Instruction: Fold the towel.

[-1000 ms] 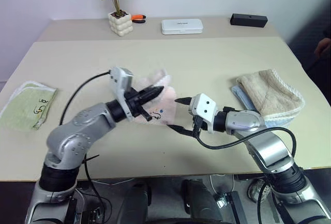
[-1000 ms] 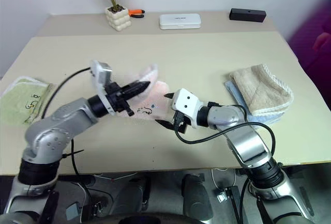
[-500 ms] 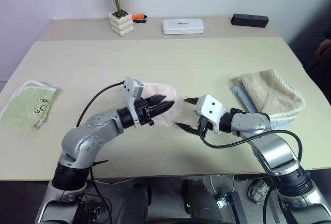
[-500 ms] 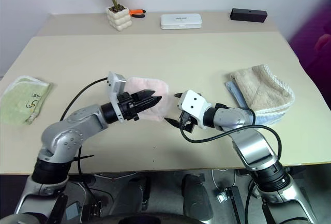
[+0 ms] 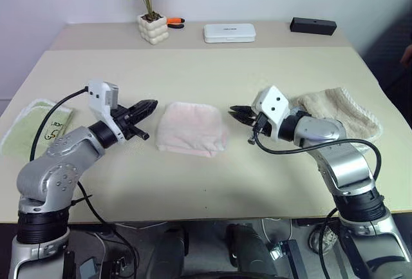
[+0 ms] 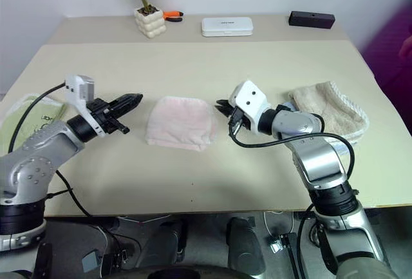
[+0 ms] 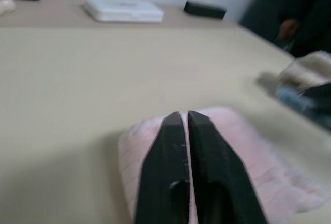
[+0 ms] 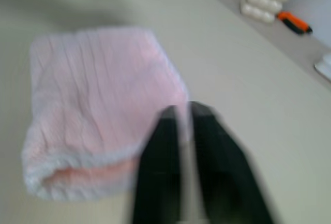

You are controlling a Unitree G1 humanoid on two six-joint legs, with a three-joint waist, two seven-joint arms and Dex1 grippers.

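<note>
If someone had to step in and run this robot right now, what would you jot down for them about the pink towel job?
Left gripper: shut, empty, off the towel's left side.
Right gripper: shut, empty, just off the towel's right side.
Pink towel: lying folded in a compact pad on the table between the two grippers, touched by neither.
Green towel lies at the table's left edge, beige towel at its right, behind the right arm.
Done: the towel looks folded and released.
Left: probably opening the grippers and going back in to work on the towel more; check the fold is neat.
</note>
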